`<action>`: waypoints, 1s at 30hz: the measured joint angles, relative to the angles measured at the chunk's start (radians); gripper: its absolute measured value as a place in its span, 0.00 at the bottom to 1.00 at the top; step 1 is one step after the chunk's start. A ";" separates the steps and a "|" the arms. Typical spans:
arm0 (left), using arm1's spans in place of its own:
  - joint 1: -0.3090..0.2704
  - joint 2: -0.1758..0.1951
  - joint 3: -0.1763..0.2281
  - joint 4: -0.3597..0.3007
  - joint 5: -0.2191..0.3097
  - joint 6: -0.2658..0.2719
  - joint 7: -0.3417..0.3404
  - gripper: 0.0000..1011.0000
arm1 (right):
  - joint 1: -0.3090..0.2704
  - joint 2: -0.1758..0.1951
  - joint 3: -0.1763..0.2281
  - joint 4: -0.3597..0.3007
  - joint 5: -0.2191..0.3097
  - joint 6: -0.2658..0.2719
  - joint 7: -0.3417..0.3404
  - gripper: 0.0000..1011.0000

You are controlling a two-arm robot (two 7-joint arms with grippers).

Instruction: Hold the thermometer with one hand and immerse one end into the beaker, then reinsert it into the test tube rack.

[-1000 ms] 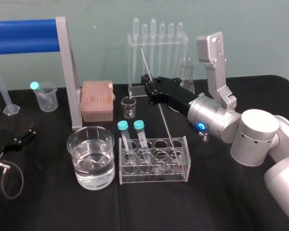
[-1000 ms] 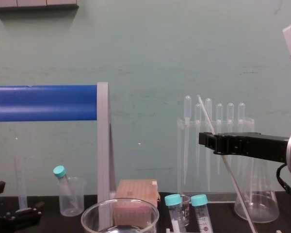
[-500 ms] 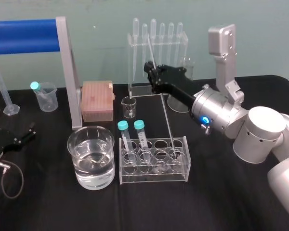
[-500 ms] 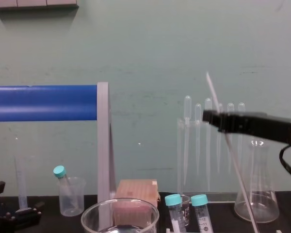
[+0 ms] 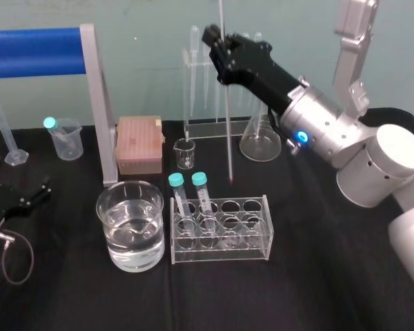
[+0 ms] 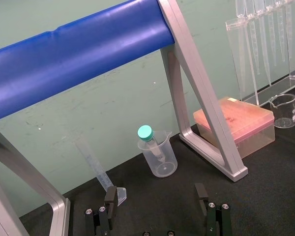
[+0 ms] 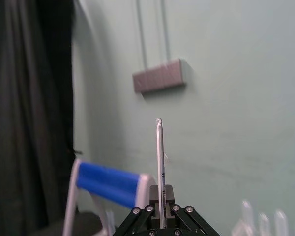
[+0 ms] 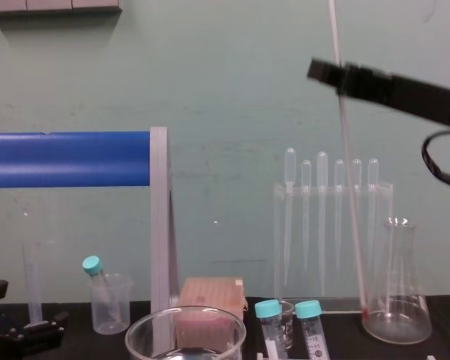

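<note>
Over black table [image 5: 317,276], right gripper [image 5: 218,43] holds thermometer [image 5: 227,131] upright, tip down.

Black-draped table [image 5: 317,276], glassware laid out before us. Below the raised right pincer [image 5: 219,43], on the side nearer us, stands a low tube rack [image 5: 221,234] holding two teal-capped tubes [image 5: 201,189]. Left of the rack is a wide beaker [image 5: 130,224] of water. Under the pincer sits a tiny beaker [image 5: 185,153], with a pink box [image 5: 139,143] to its left and a flask [image 5: 260,138] to its right. Behind the pincer rises the pipette stand [image 5: 210,129]. Far to the pincer's left we see a frame's grey leg [image 5: 100,110], a plastic beaker [image 5: 65,139], a measuring cylinder [image 5: 7,134] and a loose cable [image 5: 14,252].
</note>
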 joint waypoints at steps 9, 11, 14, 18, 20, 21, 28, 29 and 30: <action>0.000 0.000 0.000 0.000 0.000 0.000 0.000 1.00 | 0.055 -0.030 -0.022 0.030 0.086 -0.067 0.096 0.05; 0.000 0.000 0.000 0.000 0.000 0.000 0.000 1.00 | 0.069 -0.040 -0.036 0.045 0.107 -0.084 0.130 0.05; 0.000 0.000 0.000 0.000 0.000 0.000 0.000 1.00 | 0.087 -0.052 -0.055 0.065 0.136 -0.098 0.174 0.05; 0.000 0.000 0.000 0.000 0.000 0.000 0.000 1.00 | 0.107 -0.065 -0.082 0.088 0.169 -0.106 0.225 0.05; 0.000 0.000 0.000 0.000 0.000 0.000 0.000 1.00 | 0.119 -0.073 -0.100 0.102 0.185 -0.109 0.256 0.05; 0.000 0.000 0.000 0.000 0.000 0.000 0.000 1.00 | 0.126 -0.078 -0.113 0.113 0.195 -0.110 0.274 0.05; 0.000 0.000 0.000 0.000 0.000 0.000 0.000 1.00 | 0.154 -0.095 -0.172 0.154 0.222 -0.121 0.351 0.05; 0.000 0.000 0.000 0.000 0.000 0.000 0.000 1.00 | 0.156 -0.097 -0.178 0.159 0.224 -0.123 0.358 0.05; 0.000 0.000 0.000 0.000 0.000 0.000 0.000 1.00 | 0.159 -0.099 -0.184 0.164 0.225 -0.125 0.366 0.05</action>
